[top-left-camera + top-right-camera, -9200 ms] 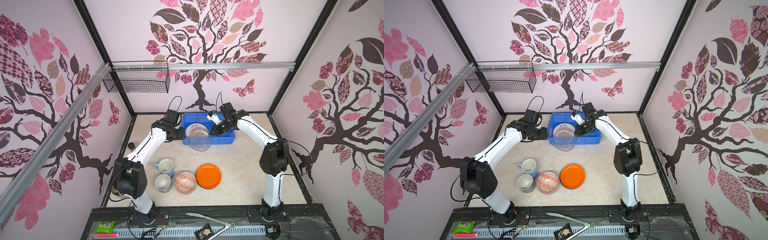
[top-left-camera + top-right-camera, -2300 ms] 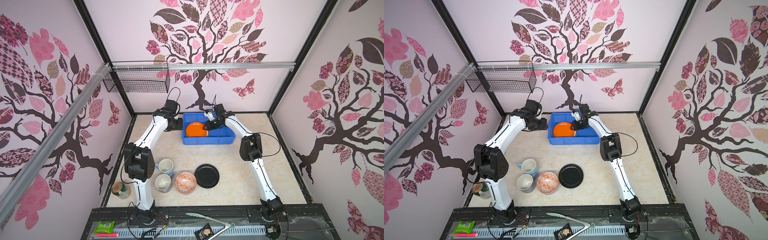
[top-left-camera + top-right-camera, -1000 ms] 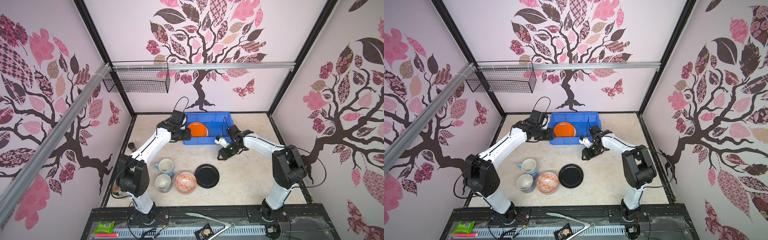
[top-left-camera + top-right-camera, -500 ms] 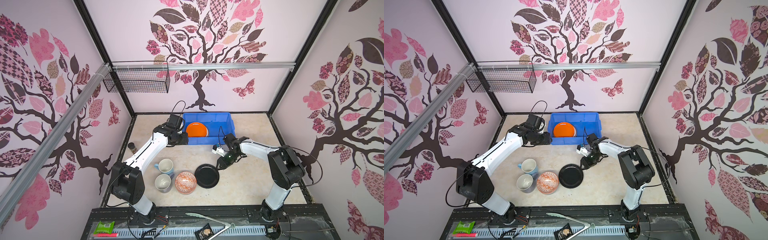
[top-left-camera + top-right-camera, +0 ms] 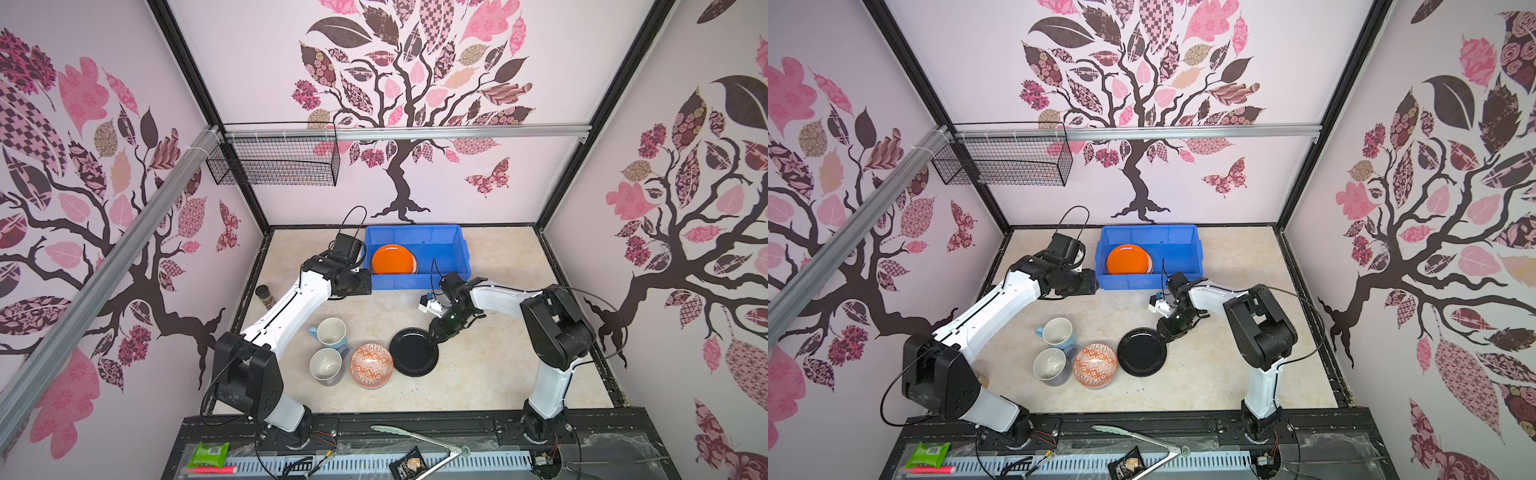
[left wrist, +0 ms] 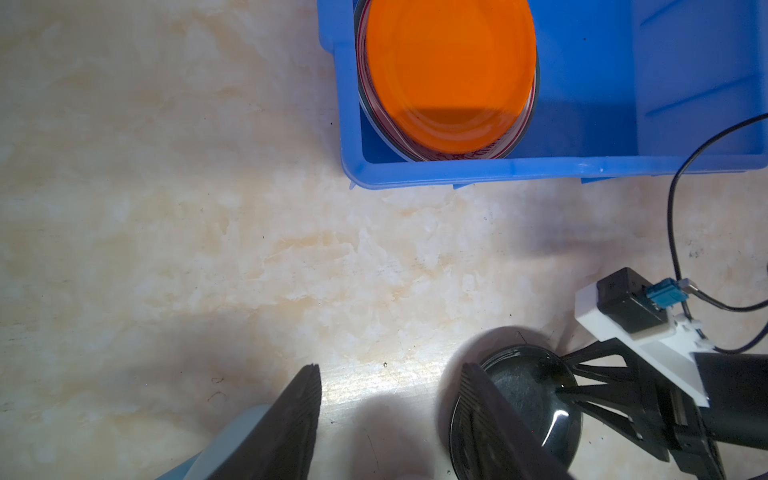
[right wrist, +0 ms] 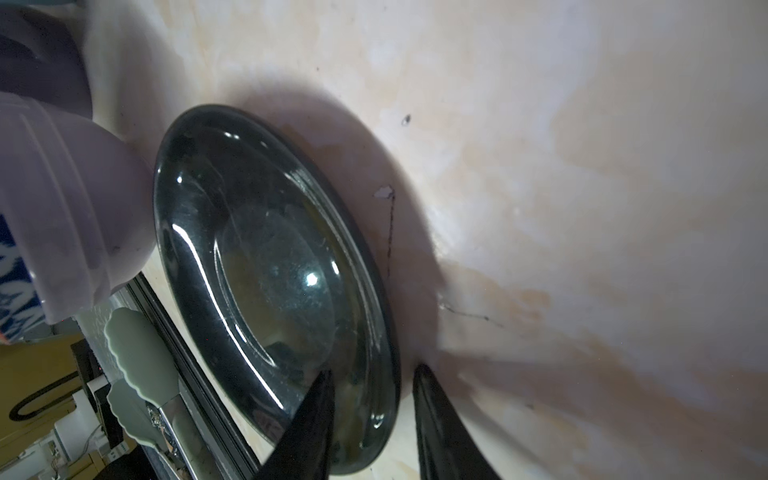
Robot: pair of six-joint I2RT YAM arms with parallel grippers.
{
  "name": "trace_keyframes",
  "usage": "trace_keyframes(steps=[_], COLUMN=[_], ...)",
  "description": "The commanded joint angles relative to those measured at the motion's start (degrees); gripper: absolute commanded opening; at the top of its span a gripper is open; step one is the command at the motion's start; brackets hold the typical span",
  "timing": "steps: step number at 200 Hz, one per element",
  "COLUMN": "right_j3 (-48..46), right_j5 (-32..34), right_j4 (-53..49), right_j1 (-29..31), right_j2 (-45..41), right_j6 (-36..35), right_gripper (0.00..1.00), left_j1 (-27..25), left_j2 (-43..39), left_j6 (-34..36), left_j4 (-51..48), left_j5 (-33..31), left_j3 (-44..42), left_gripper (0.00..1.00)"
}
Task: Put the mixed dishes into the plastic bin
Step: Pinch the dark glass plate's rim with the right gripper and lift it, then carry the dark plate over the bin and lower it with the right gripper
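Note:
The plastic bin (image 5: 436,253) (image 5: 1173,249) (image 6: 540,168) stands at the back and holds an orange plate (image 5: 392,259) (image 5: 1127,259) (image 6: 449,70), which lies on another plate that shows only its rim. A black plate (image 5: 413,353) (image 5: 1142,353) (image 6: 523,399) (image 7: 266,270) lies on the table. My right gripper (image 5: 436,332) (image 5: 1165,332) (image 7: 374,370) is low at its far-right rim, one finger over the plate and one outside it, with a gap still showing. To its left sit a patterned bowl (image 5: 371,365) (image 5: 1095,365) and two pale-blue mugs (image 5: 332,331) (image 5: 326,365). My left gripper (image 5: 365,282) (image 5: 1094,284) (image 6: 390,368) hangs open and empty by the bin's front left corner.
A small dark-lidded jar (image 5: 264,294) stands by the left wall. A black wire basket (image 5: 274,162) hangs on the back left rail. Tongs (image 5: 415,436) and a green packet (image 5: 208,451) lie on the front ledge, off the table.
My right gripper has come down from in front of the bin to the black plate's rim, and its jaws have narrowed. The left gripper has drawn back a little from the bin.

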Motion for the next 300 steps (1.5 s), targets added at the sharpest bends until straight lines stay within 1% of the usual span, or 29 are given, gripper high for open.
trace_keyframes(steps=[1, 27, 42, 56, 70, 104, 143, 196, 233, 256, 300], right_j3=[1.20, 1.51, 2.05, 2.96, 3.98, 7.97, 14.72, 27.94, 40.14, 47.53, 61.08], right_j5=[0.71, 1.20, 1.81, 2.36, 2.39, 3.26, 3.79, 3.26, 2.32, 2.82, 3.00], right_j4=[0.04, 0.05, -0.43, -1.28, -2.55, -6.79, -12.69, -17.46, -19.45, -18.45, -15.81], right_j1=[0.49, 0.62, 0.56, 0.58, 0.61, 0.53, 0.29, -2.67, -6.23, -8.06, -8.86], right_j2=[2.34, 2.79, 3.06, 2.98, 2.89, 1.30, -1.14, 1.17, 6.05, 10.70, 20.75], right_j6=[0.49, 1.09, 1.10, 0.87, 0.38, -1.36, -2.60, -2.74, -2.09, -0.35, 2.51], right_gripper=[0.32, 0.25, 0.18, 0.10, 0.05, 0.04, 0.03, 0.04, 0.04, 0.04, 0.04], left_j1=[-0.17, -0.11, -0.09, -0.05, 0.07, 0.54, 2.67, 6.58, 7.67, 7.66, 7.67], left_j2=[-1.06, -0.83, -0.46, 0.11, 0.84, 1.60, 1.57, 1.02, 2.62, 4.65, 9.31], left_j6=[0.19, 0.64, 1.00, 1.43, 1.73, 2.27, 2.60, 3.63, 4.38, 4.13, 3.83], left_j4=[0.17, 0.62, 0.96, 1.23, 1.37, 1.90, 3.17, 3.88, 3.79, 4.20, 4.91], left_j5=[-1.11, -1.39, -1.39, -1.41, -1.32, -1.32, -0.99, -2.87, -4.35, -4.78, -4.87], left_j3=[-1.51, -1.48, -1.19, -0.69, 0.15, 1.27, 2.19, 4.84, 8.40, 10.44, 15.48], left_gripper=[0.58, 0.58, 0.58, 0.59, 0.58, 0.58, 0.58, 0.58, 0.58, 0.58, 0.58])
